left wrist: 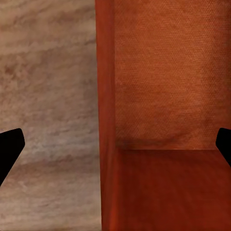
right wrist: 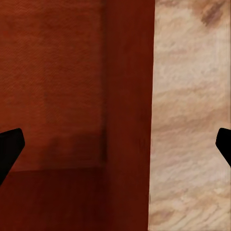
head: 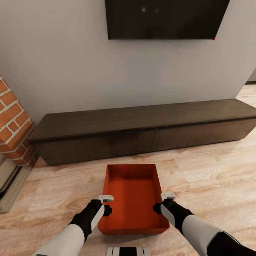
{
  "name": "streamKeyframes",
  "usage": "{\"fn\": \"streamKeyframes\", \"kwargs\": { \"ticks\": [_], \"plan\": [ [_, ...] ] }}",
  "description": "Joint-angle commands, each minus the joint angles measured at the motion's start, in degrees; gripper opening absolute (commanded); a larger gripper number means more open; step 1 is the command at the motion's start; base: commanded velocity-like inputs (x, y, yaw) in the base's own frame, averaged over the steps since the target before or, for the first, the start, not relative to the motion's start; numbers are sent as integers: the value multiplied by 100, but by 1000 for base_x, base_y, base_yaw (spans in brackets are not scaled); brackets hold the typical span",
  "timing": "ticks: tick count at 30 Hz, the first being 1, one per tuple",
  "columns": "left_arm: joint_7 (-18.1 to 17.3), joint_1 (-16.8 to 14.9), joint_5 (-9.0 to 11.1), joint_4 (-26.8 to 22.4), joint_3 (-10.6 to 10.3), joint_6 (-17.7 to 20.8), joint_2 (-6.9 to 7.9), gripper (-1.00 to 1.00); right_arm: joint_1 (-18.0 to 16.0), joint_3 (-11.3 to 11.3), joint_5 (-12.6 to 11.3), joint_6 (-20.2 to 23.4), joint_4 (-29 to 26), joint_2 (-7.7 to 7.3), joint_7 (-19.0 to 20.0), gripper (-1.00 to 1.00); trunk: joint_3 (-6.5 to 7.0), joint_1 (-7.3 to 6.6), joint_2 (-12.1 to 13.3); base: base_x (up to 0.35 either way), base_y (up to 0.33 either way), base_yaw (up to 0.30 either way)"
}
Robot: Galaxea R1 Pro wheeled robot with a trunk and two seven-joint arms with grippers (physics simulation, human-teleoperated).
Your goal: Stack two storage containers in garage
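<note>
One red-orange open-top storage container (head: 133, 192) lies on the light wood plank floor of the living room, in front of the long dark cabinet. My left gripper (head: 106, 199) hangs open over the container's left wall, near its front corner. My right gripper (head: 167, 196) is open over the right wall. In the left wrist view the container's wall (left wrist: 107, 96) runs between the wide-spread fingers of the left gripper (left wrist: 115, 144). The right wrist view shows the same, with the wall (right wrist: 130, 96) between the fingers of the right gripper (right wrist: 115, 144). The garage is out of view.
The dark wood cabinet (head: 142, 131) runs along the wall just beyond the container. A black TV (head: 163, 17) hangs above it. A brick column (head: 12, 124) stands at the left. Wood floor (head: 213, 170) stretches to the right.
</note>
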Motion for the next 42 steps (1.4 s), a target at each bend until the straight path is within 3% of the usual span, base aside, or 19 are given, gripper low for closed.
{"fn": "streamKeyframes", "kwargs": {
  "ticks": [1, 9, 19, 28, 42],
  "plan": [
    [47, -1, 61, -9, -45, 25, 5, 100, -3, 48, -54, 25, -11, -5, -41, 100, -4, -1, -2, 0, 0, 0],
    [45, -1, 62, -9, -43, 25, 5, 100, -3, 48, -58, 25, -11, -119, -41, 100, -4, -1, -2, 0, 0, 0],
    [43, -1, 62, -9, -37, 25, 5, 100, -3, 48, -61, 25, -11, -125, -41, 100, -4, -1, -2, 0, 0, 0],
    [46, -1, 62, -9, -36, 25, 5, 100, -4, 47, -62, 25, -11, -125, -41, 100, -204, 22, -14, 0, 0, 0],
    [47, -1, 62, -17, -38, 25, 5, 100, -3, 48, -62, 25, -11, -123, -41, 100, -204, 22, -14, 0, 0, 0]
  ]
}}
